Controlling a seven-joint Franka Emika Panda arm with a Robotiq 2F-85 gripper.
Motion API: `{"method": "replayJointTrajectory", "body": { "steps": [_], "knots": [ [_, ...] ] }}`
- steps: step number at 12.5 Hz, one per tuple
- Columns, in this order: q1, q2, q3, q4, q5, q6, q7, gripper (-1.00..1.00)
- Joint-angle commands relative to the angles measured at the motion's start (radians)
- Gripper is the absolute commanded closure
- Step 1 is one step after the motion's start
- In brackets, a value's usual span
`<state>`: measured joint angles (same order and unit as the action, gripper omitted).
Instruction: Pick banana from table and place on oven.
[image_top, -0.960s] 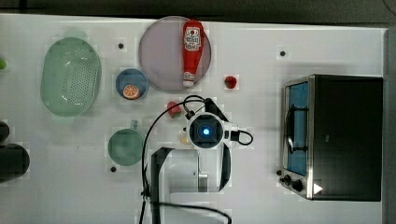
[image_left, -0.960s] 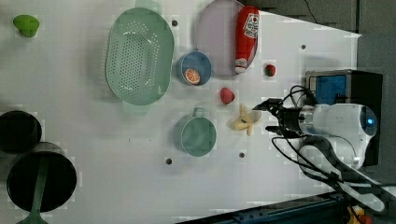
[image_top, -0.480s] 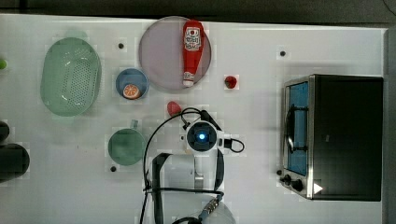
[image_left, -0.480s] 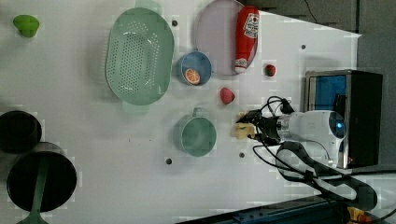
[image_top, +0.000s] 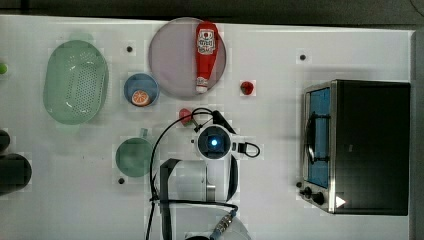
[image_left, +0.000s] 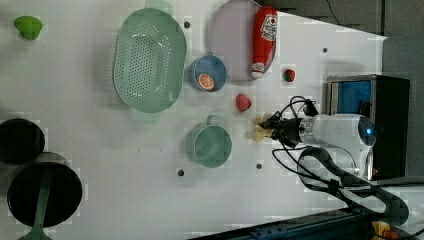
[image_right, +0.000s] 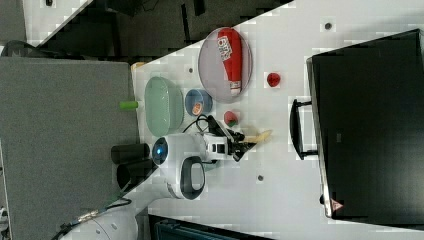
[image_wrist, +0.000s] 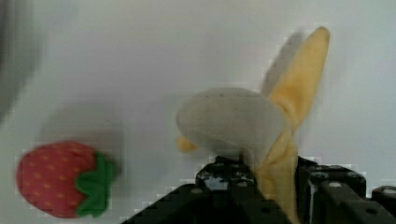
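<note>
Lying on the white bench (image_left: 100, 150) beside a red strawberry (image_wrist: 60, 179), the banana (image_wrist: 243, 126) sits between the tool's (image_wrist: 271, 182) black fingers (image_wrist: 224, 179), which pinch its yellow peel. In the left view it lies just right of the green cup (image_left: 212, 145), well apart from the oven (image_top: 367, 145).
</note>
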<state>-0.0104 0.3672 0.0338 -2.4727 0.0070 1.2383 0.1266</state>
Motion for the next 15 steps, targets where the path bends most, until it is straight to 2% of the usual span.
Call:
{"method": "replayJointTrajectory", "body": {
  "steps": [1,3,7,10,13,15],
  "knots": [
    [0.002,-0.100,-0.002,0.032,-0.011,-0.004,0.042,0.45],
    [-0.001,-0.210,-0.004,0.085,-0.011,-0.112,0.042,0.45],
    [-0.005,-0.440,-0.023,0.264,-0.011,-0.584,0.042,0.46],
    [-0.014,-0.535,-0.089,0.414,-0.011,-0.882,0.040,0.45],
    [-0.033,-0.540,-0.213,0.491,-0.036,-0.977,0.001,0.45],
    [-0.040,-0.513,-0.308,0.504,-0.113,-0.958,-0.187,0.45]
  ]
}}
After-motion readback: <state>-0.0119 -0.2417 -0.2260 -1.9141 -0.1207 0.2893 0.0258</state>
